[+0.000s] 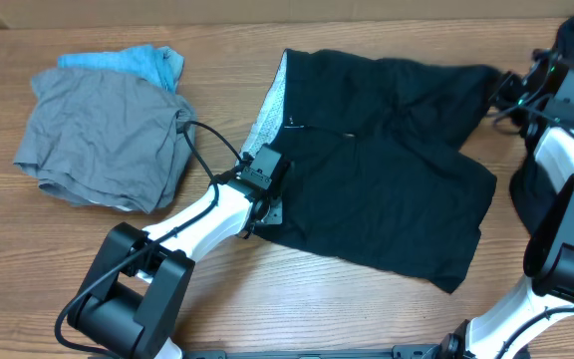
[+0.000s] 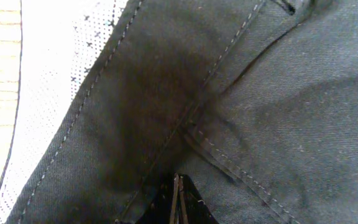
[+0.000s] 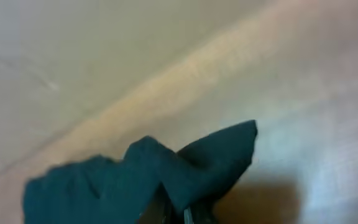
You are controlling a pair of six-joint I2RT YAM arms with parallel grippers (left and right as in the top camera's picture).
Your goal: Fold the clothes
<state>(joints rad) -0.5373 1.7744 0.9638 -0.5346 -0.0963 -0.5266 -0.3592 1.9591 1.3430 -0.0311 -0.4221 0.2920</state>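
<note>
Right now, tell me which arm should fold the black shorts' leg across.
Right. The right jaws pinch the black shorts at the leg end; the left jaws sit at the waistband side, far from that leg.

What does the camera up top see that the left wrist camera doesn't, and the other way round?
Only the overhead view shows the grey garment, the light-blue garment, both arms, and the right gripper. Only the left wrist view shows the stitched seams and the tiny marks on the pale lining up close. Both show the black shorts, that lining and the wooden table.
</note>
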